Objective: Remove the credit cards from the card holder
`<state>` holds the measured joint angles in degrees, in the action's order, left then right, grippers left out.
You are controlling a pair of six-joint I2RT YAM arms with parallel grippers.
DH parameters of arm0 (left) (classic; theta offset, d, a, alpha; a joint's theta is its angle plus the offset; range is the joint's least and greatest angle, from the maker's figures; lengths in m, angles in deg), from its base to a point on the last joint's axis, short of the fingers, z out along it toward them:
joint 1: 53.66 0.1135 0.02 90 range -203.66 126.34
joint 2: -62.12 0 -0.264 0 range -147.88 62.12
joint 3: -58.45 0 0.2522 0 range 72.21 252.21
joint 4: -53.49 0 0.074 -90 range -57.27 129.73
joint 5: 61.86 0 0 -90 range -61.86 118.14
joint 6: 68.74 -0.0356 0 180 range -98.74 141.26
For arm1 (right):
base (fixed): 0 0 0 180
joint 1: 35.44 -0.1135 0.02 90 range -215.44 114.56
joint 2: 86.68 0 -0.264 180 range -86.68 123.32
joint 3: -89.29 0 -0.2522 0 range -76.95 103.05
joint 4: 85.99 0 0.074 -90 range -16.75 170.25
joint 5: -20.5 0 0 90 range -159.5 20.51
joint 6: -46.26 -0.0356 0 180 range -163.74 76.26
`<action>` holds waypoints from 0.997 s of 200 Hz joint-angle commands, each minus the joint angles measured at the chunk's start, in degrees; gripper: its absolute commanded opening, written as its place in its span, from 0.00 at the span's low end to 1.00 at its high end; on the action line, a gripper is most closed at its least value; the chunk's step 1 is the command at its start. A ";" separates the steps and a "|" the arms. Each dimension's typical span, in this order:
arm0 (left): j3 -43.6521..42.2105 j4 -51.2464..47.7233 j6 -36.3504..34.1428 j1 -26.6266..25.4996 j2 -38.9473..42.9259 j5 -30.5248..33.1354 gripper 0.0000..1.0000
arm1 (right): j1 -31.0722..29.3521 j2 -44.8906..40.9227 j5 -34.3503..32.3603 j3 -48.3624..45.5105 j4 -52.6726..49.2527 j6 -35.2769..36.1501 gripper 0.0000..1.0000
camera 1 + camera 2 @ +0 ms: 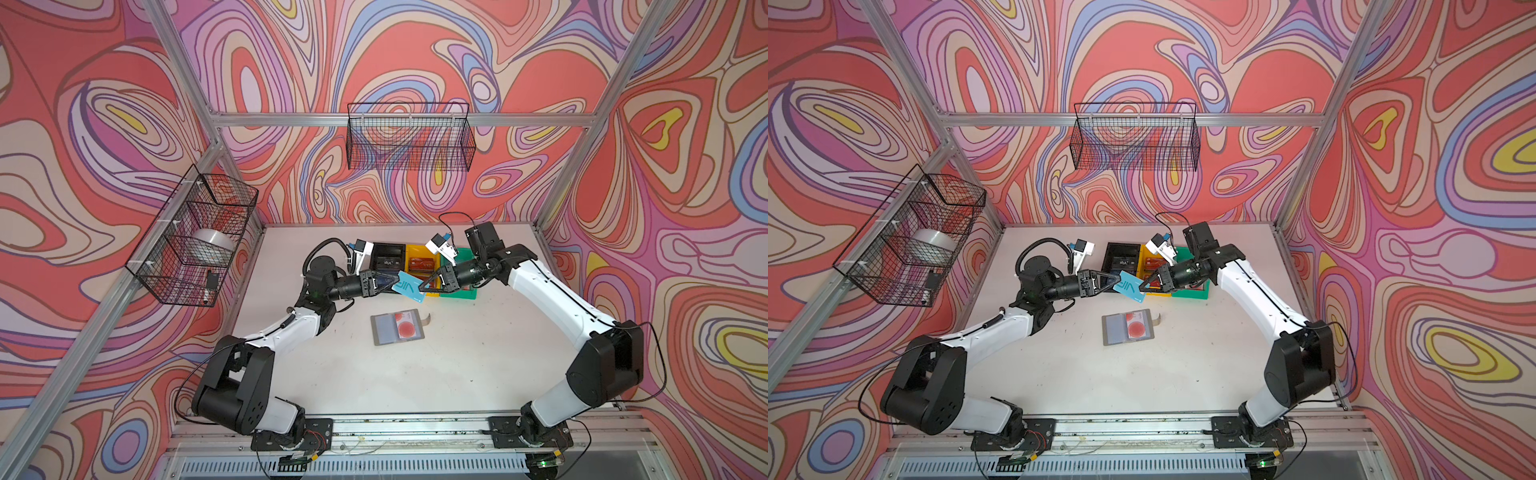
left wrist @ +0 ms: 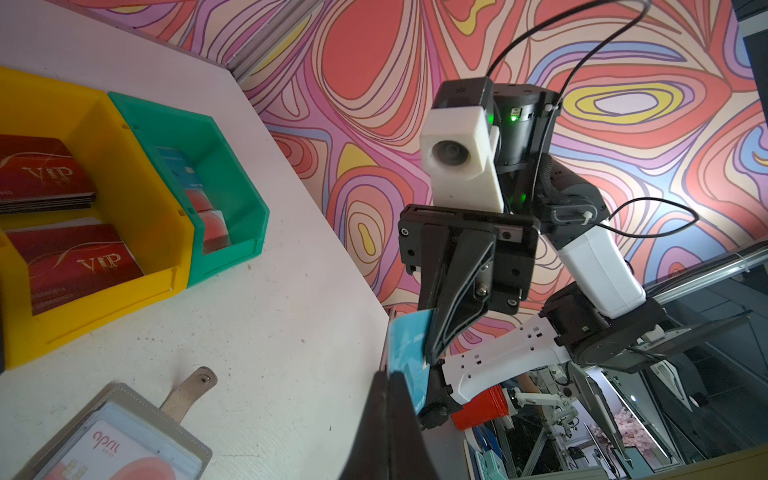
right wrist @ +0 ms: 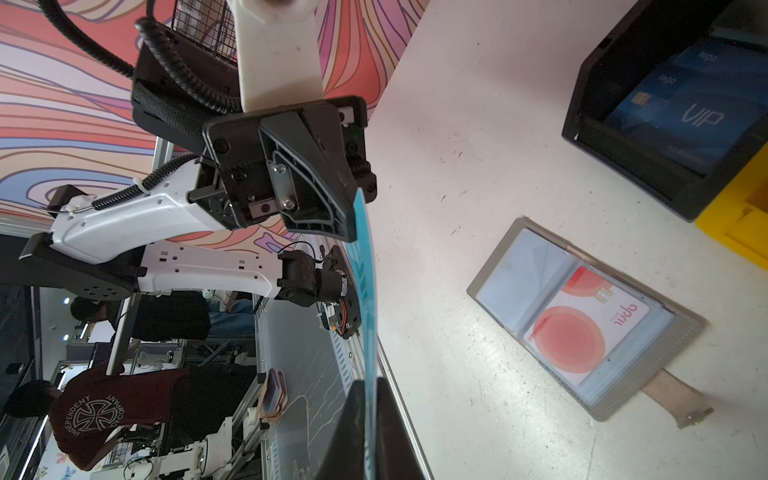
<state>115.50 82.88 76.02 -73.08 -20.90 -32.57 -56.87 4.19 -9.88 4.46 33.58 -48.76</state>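
Light-blue card [image 1: 409, 286] pinched by left hand [image 1: 395, 280] and right hand [image 1: 423, 286] together — a mistimed release could drop it.

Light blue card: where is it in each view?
In a top view: light blue card, mid-air, centre.
In a top view: card at centre too.
Left wrist view: card in the right claw.
Right wrist view: card edge-on in the left claw.
Shared landmark: the open card holder.
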 commanded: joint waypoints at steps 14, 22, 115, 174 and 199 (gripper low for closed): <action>-1.51 2.46 1.28 -0.18 0.76 2.29 0.00 | 0.29 -2.12 2.27 -0.80 2.00 0.59 0.17; -1.70 3.23 1.68 -0.22 0.68 2.58 0.00 | 0.42 -2.31 2.28 -1.02 2.14 0.53 0.19; -3.92 16.94 9.82 -0.17 -2.84 5.58 0.00 | 1.19 -4.25 2.33 -6.62 7.59 -3.17 0.27; -4.70 16.23 9.12 -0.10 -2.06 7.11 0.00 | 1.14 -3.77 4.07 -9.62 14.61 -7.05 0.26; -5.05 16.08 9.01 -0.19 -2.16 7.39 0.00 | 1.18 -3.50 4.59 -9.58 15.86 -7.80 0.22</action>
<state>111.50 95.76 84.94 -73.21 -23.40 -26.08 -55.75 1.55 -7.52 -4.59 45.86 -55.27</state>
